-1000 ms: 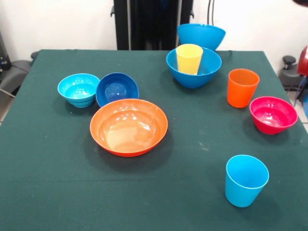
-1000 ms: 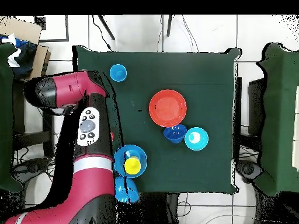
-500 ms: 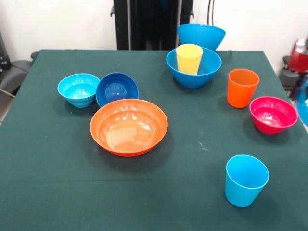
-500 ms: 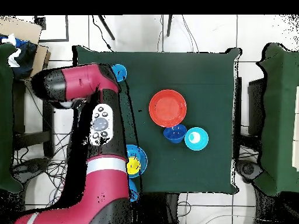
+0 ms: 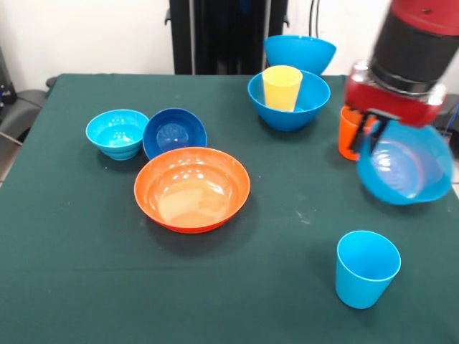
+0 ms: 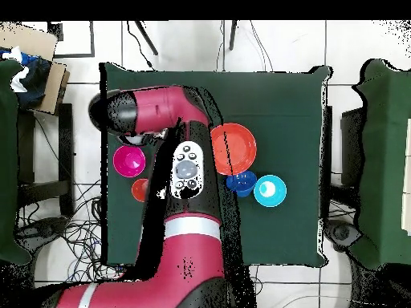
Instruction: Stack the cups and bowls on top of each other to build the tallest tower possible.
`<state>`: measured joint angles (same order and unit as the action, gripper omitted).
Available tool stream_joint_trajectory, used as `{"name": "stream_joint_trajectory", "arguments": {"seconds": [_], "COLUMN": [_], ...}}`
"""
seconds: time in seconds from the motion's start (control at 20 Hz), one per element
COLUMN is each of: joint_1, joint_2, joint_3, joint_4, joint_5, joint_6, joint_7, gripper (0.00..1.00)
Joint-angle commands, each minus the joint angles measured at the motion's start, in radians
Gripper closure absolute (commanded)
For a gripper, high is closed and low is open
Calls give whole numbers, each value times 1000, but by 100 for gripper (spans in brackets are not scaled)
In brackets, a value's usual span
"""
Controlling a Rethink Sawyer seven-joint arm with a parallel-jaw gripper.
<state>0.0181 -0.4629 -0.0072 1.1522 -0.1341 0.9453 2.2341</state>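
Observation:
My gripper (image 5: pixel 378 131) is shut on the rim of a medium light blue bowl (image 5: pixel 406 170), which hangs tilted above the table's right side and hides the magenta-red bowl in the front view. The orange cup (image 5: pixel 347 134) peeks out behind the gripper. A yellow cup (image 5: pixel 281 87) stands inside a large blue bowl (image 5: pixel 289 102); a second large blue bowl (image 5: pixel 300 52) sits behind it. The light blue cup (image 5: pixel 366 268) stands near the front. The wide orange bowl (image 5: pixel 192 188), dark blue bowl (image 5: pixel 174 132) and cyan bowl (image 5: pixel 117 132) cluster at the left. In the overhead view, the magenta-red bowl (image 6: pixel 128 160) shows beside the arm.
In the overhead view the red arm (image 6: pixel 186 233) covers much of the green table (image 6: pixel 281 104). Chairs stand at the table's sides. A black stand (image 5: pixel 228 36) rises behind the table's far edge.
The arm has swung in from the right edge over the table, carrying the light blue bowl. It now covers the magenta-red bowl and part of the orange cup in the front view.

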Motion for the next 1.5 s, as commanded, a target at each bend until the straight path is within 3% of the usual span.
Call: {"name": "stream_joint_trajectory", "arguments": {"seconds": [0.05,0.7,1.5], "joint_1": [-48,-117,-223], "joint_2": [-9,6,-35], "joint_3": [129,191,236], "joint_4": [171,157,174], "joint_5": [-121,-162,-230], "joint_6": [-130,-118,-91], "joint_7": [-279,-300,-390], "gripper": [100,100,100]}}
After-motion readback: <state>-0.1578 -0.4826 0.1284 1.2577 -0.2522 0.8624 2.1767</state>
